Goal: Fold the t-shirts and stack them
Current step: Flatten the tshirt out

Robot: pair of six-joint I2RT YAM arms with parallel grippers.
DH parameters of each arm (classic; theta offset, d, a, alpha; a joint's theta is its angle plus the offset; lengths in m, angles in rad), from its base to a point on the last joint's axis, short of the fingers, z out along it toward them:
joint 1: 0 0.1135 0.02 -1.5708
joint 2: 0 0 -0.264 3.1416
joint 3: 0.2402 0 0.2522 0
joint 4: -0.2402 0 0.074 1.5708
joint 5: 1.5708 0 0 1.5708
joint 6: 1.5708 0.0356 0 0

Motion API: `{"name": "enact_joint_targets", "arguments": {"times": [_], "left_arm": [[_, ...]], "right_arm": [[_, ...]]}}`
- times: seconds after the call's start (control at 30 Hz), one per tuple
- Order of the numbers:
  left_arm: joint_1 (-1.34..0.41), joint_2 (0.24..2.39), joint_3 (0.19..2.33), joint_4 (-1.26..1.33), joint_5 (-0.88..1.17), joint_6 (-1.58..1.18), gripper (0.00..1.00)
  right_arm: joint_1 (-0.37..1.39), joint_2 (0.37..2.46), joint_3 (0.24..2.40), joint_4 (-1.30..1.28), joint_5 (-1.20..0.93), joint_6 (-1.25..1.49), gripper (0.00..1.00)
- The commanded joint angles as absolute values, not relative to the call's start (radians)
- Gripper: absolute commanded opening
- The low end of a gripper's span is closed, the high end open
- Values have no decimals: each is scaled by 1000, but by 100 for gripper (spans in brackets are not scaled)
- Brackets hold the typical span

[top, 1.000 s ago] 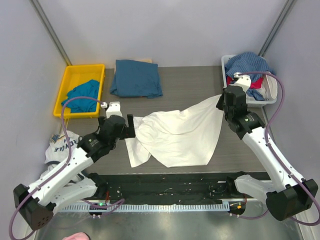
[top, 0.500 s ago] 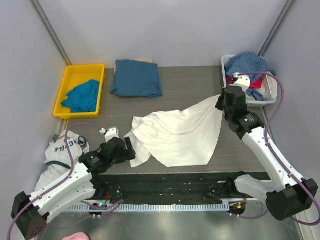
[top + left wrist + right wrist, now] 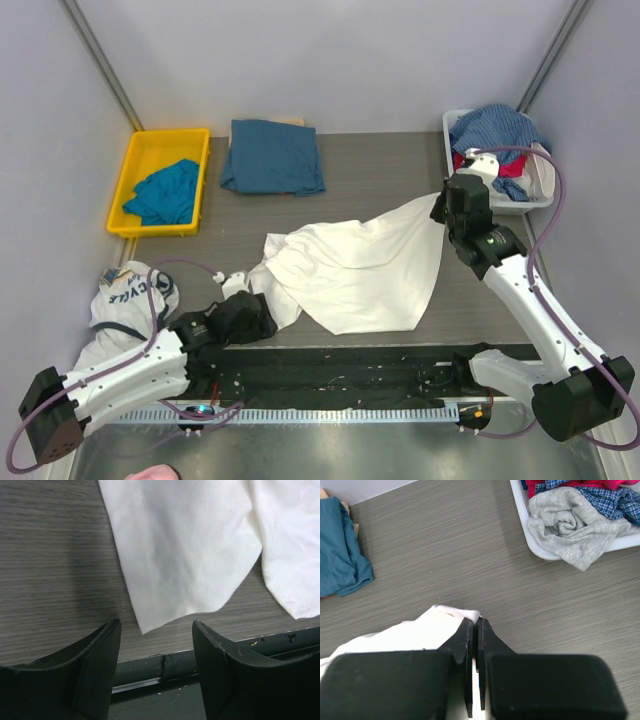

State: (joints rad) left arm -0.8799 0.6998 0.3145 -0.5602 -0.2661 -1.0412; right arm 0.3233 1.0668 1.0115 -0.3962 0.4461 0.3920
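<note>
A large white t-shirt (image 3: 360,270) lies crumpled across the middle of the table. Its far right corner is lifted, with my right gripper (image 3: 441,206) shut on it; in the right wrist view the fingers (image 3: 475,622) pinch that white corner (image 3: 455,612). My left gripper (image 3: 262,318) hovers low at the table's front edge, open and holding nothing. The shirt's near left corner (image 3: 145,625) lies just ahead of its fingertips (image 3: 156,626). A folded dark blue t-shirt (image 3: 272,157) rests at the back of the table.
A yellow tray (image 3: 143,142) with a teal cloth stands at the back left. At the back right, a white basket (image 3: 450,122) is heaped with clothes, a grey one (image 3: 570,530) on top. A white garment with lettering (image 3: 125,290) hangs off the left side.
My left arm has drawn back from the shirt's bunched left end to its near corner at the front edge, and its jaws have narrowed a little. The right arm has not moved.
</note>
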Motion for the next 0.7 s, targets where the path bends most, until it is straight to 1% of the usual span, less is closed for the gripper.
{"name": "enact_joint_targets", "arguments": {"times": [0.0,0.1,0.17,0.27,0.3,0.37,0.4,0.47,0.5,0.67], "left_arm": [[-968,739,301,-480,-284,-1115,62],[-1011,802,291,-433,-304,-1138,54],[-1022,850,290,-404,-319,-1138,52],[-1026,885,287,-373,-334,-1135,40],[-1026,897,285,-370,-340,-1134,32],[-1026,902,284,-367,-360,-1131,24],[-1026,903,281,-370,-365,-1129,15],[-1028,900,278,-379,-376,-1131,6],[-1026,900,275,-388,-389,-1138,0],[-1026,850,302,-458,-436,-1143,0]], "right_arm": [[319,1057,1005,-351,457,405,1],[318,1052,1000,-356,459,407,1],[318,1045,996,-360,465,405,1],[318,1039,994,-362,469,400,1],[318,1039,994,-364,469,397,1],[318,1040,996,-367,472,396,1],[319,1039,997,-367,472,394,1],[318,1039,997,-370,474,394,1],[319,1037,996,-368,476,394,1],[319,1035,989,-373,472,394,1]]}}
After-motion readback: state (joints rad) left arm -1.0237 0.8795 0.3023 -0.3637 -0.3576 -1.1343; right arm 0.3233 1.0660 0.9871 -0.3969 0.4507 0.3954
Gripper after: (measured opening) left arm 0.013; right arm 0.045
